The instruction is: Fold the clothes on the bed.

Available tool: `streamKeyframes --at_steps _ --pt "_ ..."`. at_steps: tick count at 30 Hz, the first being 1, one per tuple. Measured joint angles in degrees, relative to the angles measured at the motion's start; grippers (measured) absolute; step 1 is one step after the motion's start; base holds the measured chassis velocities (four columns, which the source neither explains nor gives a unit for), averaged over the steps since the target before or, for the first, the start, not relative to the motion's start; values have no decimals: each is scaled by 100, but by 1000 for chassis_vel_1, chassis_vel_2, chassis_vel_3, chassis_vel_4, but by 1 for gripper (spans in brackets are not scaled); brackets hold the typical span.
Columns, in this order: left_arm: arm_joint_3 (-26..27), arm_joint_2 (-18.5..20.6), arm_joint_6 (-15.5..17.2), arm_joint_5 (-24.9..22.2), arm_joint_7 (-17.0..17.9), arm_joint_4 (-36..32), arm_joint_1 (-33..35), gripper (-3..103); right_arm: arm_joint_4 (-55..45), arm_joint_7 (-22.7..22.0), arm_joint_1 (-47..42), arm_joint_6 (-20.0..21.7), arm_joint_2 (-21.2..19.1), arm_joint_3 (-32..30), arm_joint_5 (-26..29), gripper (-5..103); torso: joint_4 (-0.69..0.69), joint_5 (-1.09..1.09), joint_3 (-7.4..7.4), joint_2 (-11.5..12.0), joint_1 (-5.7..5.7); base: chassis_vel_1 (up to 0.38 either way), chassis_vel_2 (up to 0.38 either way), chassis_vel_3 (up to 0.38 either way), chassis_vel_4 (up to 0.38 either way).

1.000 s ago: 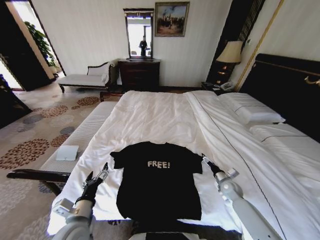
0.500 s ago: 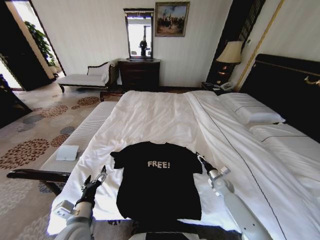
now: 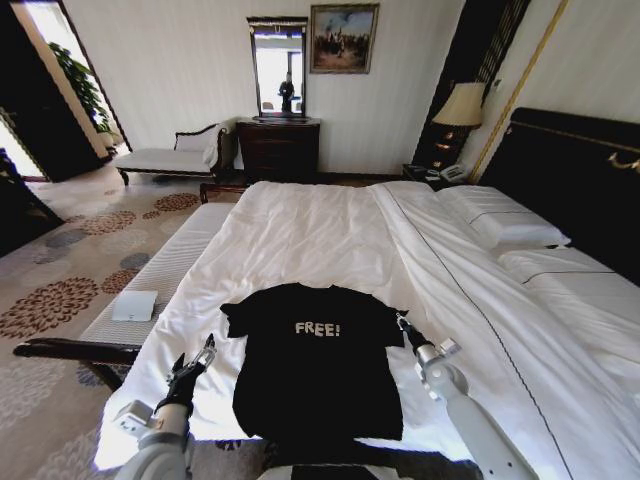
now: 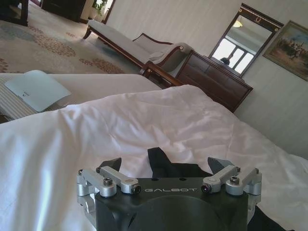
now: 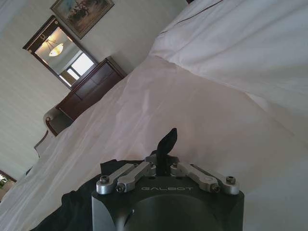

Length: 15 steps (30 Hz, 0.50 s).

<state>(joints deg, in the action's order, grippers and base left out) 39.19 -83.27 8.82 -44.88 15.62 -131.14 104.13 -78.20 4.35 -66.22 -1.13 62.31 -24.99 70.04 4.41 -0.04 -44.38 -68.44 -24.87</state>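
The clothes are one black T-shirt [image 3: 315, 365] with white "FREE!" lettering, lying flat on the near end of the bed [image 3: 330, 230]. My left gripper [image 3: 203, 352] is open, just outside the shirt's left sleeve. In the left wrist view the sleeve tip [image 4: 161, 161] lies beyond the spread fingers of the left gripper [image 4: 166, 168]. My right gripper [image 3: 404, 323] is at the edge of the right sleeve. Its fingers [image 5: 167, 142] are nearly shut, with the sleeve's edge between them. The fabric looks pinched.
A white-cushioned bench [image 3: 165, 270] with a white pad [image 3: 134, 305] on it runs along the bed's left side. Pillows [image 3: 505, 225] and a dark headboard [image 3: 575, 175] lie to the right. A dresser [image 3: 278, 148] with a mirror and a chaise [image 3: 170, 158] stand along the far wall.
My right gripper has shifted left to the edge of the right sleeve. My left gripper has dropped slightly beside the left sleeve. The shirt lies as before.
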Motion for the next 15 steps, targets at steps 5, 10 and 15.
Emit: streamKeyframes --at_steps 5,10,15 --pt "-53 -31 -19 1 -1 109 -38 100 -190 -108 -98 -126 53 -19 -132 1 0 0 0 0 0 0 0 0 0" --pt "-44 -21 -20 0 6 139 -83 100 -632 -161 -278 -197 90 3 -271 0 0 0 0 0 0 0 0 0 0" --pt "-26 -14 -23 12 18 137 -50 100 -1140 -166 -341 -281 244 183 -530 0 0 -1 0 0 0 0 0 0 0"
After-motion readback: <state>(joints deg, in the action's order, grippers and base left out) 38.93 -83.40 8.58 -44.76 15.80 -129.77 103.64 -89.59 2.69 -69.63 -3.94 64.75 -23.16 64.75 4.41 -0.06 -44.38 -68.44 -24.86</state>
